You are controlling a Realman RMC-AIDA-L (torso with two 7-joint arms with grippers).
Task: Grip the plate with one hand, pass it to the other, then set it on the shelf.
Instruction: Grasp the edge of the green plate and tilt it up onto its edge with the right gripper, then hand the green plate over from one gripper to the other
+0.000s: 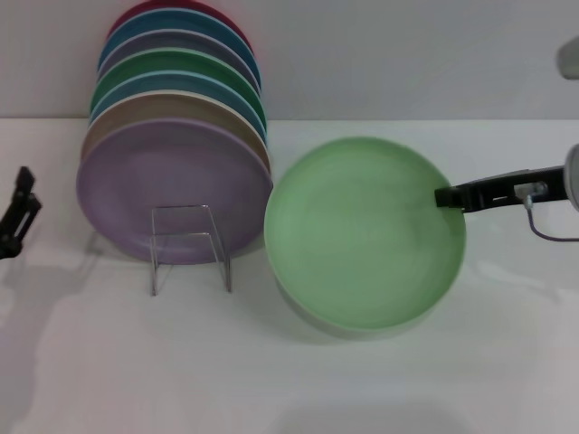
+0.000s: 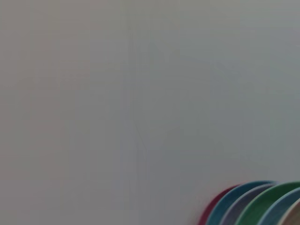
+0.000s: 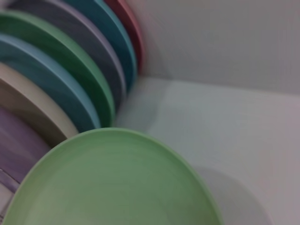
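The pale mint-green plate (image 1: 362,240) hangs tilted a little above the white table, right of centre, with its shadow beneath it. My right gripper (image 1: 450,196) reaches in from the right and is shut on the plate's right rim. The plate fills the lower part of the right wrist view (image 3: 112,183). The metal wire shelf (image 1: 190,246) stands to the left of the plate, its thin front frame showing before a lilac plate (image 1: 172,176). My left gripper (image 1: 18,212) is at the far left edge, apart from the shelf.
Several coloured plates (image 1: 181,81) stand on edge in the shelf behind the lilac one; they also show in the right wrist view (image 3: 61,70) and the left wrist view (image 2: 262,206). A pale wall (image 1: 380,54) runs behind the table.
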